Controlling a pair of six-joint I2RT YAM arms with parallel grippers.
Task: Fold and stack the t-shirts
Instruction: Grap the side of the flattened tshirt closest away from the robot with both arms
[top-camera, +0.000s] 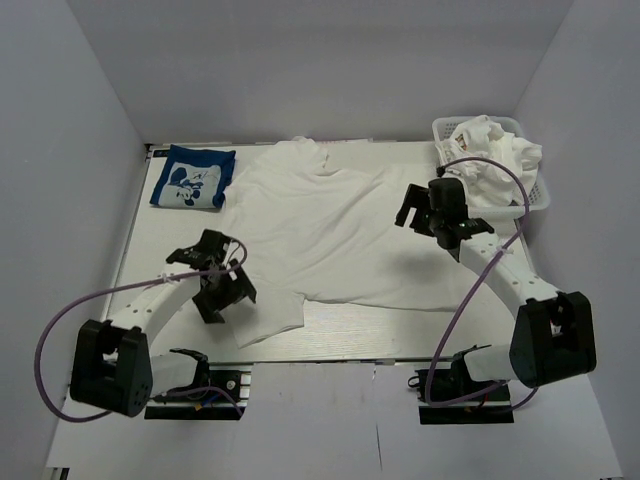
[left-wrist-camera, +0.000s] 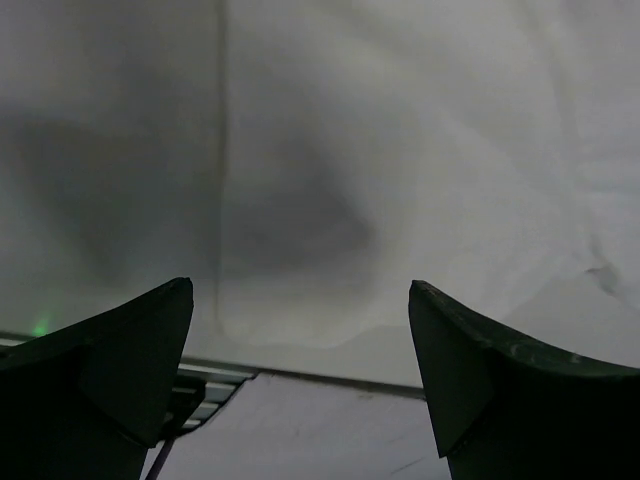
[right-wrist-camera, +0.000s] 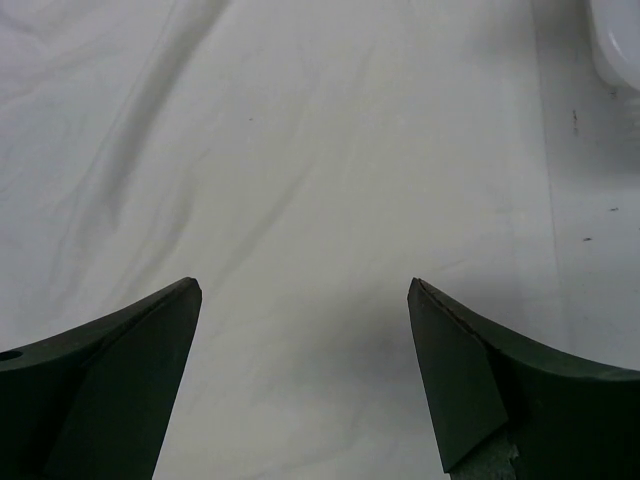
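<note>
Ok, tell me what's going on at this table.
Two robot arms are working on a white t-shirt, spread flat and unfolded on the table. The left end effector hangs open over its near left edge, the right end effector open over its right side; neither holds cloth. A navy t-shirt lies folded at the far left corner. A basket at the far right holds more white cloth.

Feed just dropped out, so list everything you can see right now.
white t-shirt: 1, white, spread flat mid-table
blue t-shirt: 1, navy with white print, folded, far left corner
basket: 1, white, far right corner
clothes: heap, white, in the basket, count unclear
table: 1, pale, under everything
cables: 2, purple, one per arm
left claw: 1, black, open above the white t-shirt's near left edge
right claw: 1, black, open above its right side
</note>
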